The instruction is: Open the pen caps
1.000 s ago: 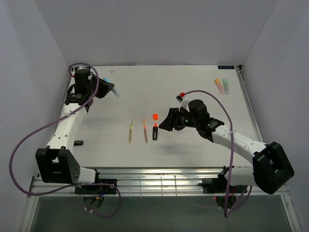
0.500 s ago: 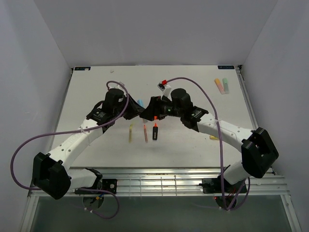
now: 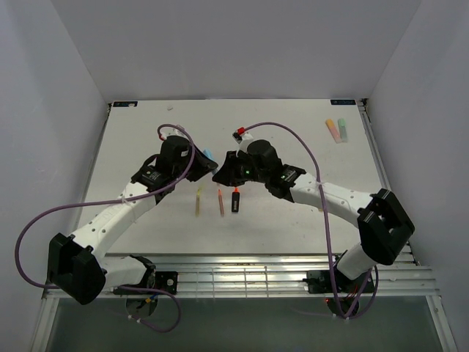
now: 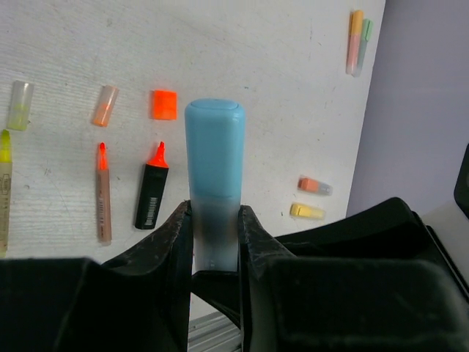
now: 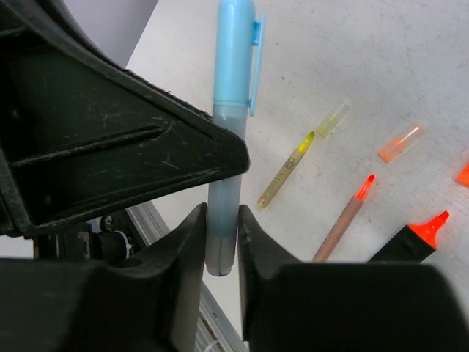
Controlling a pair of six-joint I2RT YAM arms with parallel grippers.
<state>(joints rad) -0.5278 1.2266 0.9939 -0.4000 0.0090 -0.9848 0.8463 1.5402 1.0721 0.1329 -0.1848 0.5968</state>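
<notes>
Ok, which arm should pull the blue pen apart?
Right, probably. The right hand grips the translucent end of the blue pen and can draw back; the left hand clamps it mid-length as an anchor. The cap seam is visible.

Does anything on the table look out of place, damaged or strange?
Nothing stands out. The yellow pen, orange pen and black pen lie uncapped side by side, their caps loose near the tips. The left tool and right tool both grip the blue pen.
</notes>
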